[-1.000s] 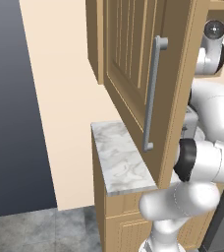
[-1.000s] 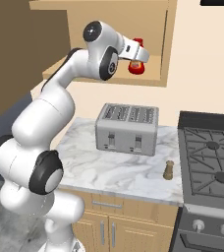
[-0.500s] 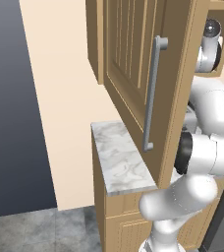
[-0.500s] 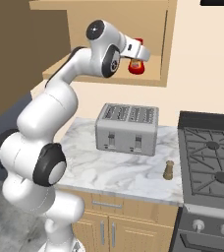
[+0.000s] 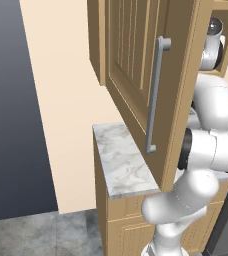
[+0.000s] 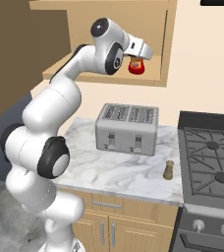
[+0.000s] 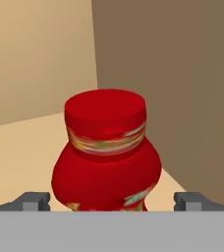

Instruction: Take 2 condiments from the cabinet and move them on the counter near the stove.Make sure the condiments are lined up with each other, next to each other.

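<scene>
I see the cabinet (image 6: 109, 44) open, its shelf bearing the red bottle (image 6: 136, 66) near the right wall. My gripper (image 7: 112, 201) has jaws wide, straddling it. The wooden shaker (image 6: 169, 170) stands on the surface (image 6: 114, 170) by the stove (image 6: 210, 157).

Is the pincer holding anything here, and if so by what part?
Nothing held. The open pincer straddles the red bottle low on its body, fingertips apart from it.

My left base camera: behind-left, facing the cabinet (image 5: 136, 75) door edge. Right base camera: behind-right, overlooking the tabletop (image 6: 119, 172); both share it. Hand camera: close on the red bottle (image 7: 106, 157).
</scene>
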Tool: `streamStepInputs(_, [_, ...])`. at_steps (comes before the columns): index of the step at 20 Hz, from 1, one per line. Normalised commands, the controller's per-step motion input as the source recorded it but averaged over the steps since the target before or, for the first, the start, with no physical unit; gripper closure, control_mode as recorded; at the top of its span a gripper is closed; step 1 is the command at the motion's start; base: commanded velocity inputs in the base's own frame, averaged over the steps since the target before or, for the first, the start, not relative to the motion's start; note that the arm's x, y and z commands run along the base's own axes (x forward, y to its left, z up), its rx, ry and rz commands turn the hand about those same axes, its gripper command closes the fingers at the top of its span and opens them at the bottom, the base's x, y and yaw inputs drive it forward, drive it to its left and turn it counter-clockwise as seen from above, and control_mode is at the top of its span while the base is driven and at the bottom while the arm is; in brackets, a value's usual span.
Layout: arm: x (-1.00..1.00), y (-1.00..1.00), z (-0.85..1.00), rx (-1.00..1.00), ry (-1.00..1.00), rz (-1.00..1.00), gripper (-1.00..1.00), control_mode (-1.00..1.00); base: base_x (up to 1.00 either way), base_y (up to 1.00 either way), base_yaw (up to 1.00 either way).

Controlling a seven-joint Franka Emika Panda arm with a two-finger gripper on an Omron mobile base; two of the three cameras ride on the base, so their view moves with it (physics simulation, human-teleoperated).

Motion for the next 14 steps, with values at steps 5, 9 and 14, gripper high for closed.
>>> streamStepInputs(5, [0.17, -0.05, -0.05, 0.0, 0.01, 0.0, -1.0, -1.0, 0.0, 0.0, 0.0])
streamStepInputs(9, [0.15, -0.04, -0.07, 0.0, 0.0, 0.0, -1.0, -1.0, 0.0, 0.0, 0.0])
streamStepInputs(14, [0.04, -0.01, -0.02, 0.0, 0.0, 0.0, -1.0, -1.0, 0.0, 0.0, 0.0])
